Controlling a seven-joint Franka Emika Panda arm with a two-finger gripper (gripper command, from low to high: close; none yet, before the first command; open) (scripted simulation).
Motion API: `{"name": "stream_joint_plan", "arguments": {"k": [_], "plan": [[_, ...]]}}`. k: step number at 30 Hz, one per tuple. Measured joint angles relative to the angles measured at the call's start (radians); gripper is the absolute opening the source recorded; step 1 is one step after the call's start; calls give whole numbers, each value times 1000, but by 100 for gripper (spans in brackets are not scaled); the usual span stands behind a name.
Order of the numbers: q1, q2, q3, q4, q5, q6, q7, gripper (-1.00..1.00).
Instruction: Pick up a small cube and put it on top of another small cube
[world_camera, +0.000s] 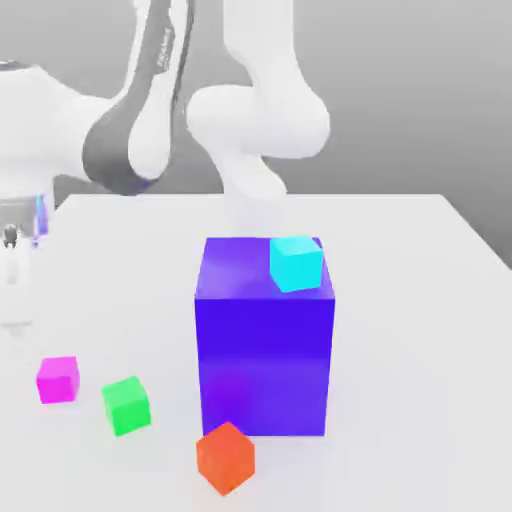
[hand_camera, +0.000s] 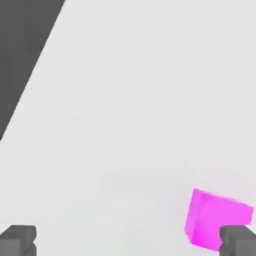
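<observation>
- At the exterior view's left, the hand (world_camera: 14, 300) hangs over the white worktop (world_camera: 420, 300), pointing down. Its fingers (hand_camera: 19, 239) stand wide apart and hold nothing.
- Next comes the small pink cube (world_camera: 58, 379). It sits on the worktop, near the hand and a bit closer to the camera. In the hand view, the pink cube (hand_camera: 215, 217) is just beside one finger, not yet between the two.
- Just beside the pink cube sits a green cube (world_camera: 126, 405). They do not touch.
- Further right is an orange-red cube (world_camera: 225, 458), in front of the big blue block (world_camera: 264, 350).
- A light blue cube (world_camera: 296, 263) rests on top of the big block, near its right edge.
- I think the task has only just begun. No cube is picked up and no small cube sits on another small cube. The hand must first get around the pink cube, then grab, lift and stack it.
</observation>
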Motion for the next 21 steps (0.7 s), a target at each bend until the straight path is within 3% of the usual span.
{"name": "stream_joint_plan", "arguments": {"k": [7, 8, 15, 21], "plan": [[-110, 256, 103, 10, 153, 182, -65, 0], [-124, 283, 119, 16, 161, 204, -71, -100], [-128, 285, 123, 16, 159, 207, -70, -100], [-80, 94, 51, -24, 49, 58, 18, -100]]}}
